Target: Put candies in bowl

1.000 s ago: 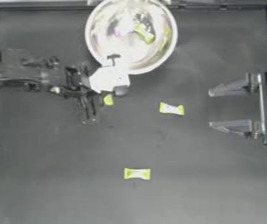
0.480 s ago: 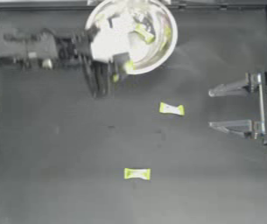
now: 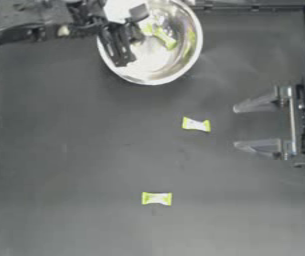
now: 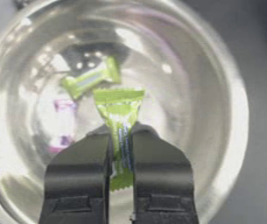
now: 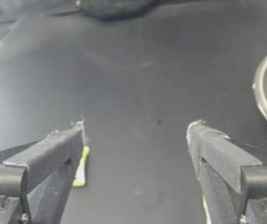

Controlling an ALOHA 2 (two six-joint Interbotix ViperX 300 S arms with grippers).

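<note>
Dark table [image 3: 61, 175]: bears shiny bowl [image 3: 181, 65] at far edge; two yellow-green candies [image 3: 196, 124] [image 3: 157, 198] lying apart.

Two candies [image 3: 196, 124] outside the bowl [image 3: 181, 62]

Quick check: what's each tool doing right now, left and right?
Left tool: shut on a yellow-green candy, over the bowl.
Right tool: open, holding nothing, parked at the table's right side.
</note>
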